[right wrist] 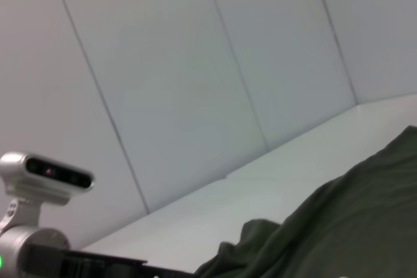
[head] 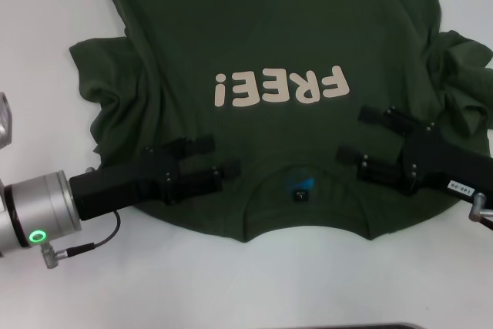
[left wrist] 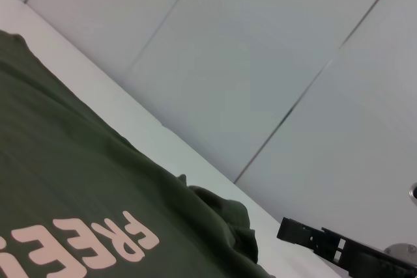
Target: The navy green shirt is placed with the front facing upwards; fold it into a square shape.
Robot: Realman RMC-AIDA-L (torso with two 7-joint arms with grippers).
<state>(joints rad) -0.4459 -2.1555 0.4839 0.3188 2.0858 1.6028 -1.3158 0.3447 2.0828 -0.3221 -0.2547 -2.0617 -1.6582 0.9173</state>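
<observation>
Navy green shirt point(head: 269, 28) lies spread front-up on the white table point(head: 46, 5), collar end toward the robot, cream "FREE!" lettering point(head: 281, 87) showing on the chest. Both short sleeves are bunched rather than flat. No fold is visible in the body; I judge the task to be at its first step, with all folding still to do.

Left gripper point(head: 218, 156) sits low over the shoulder area, its fingers parted fairly wide and held above the cloth. The collar and small black neck label point(head: 300, 193) lie just beyond its fingertips, toward the other arm. It pinches no fabric.

Right gripper point(head: 356, 135) mirrors it over the opposite shoulder, fingers likewise spread, fingertips pointing toward the collar, the lettering just beyond them. No cloth is seen lifted between its fingers.

Remaining, by my judgement: secure both shoulders, fold sleeves and sides inward, then fold lengthwise to a square.
</observation>
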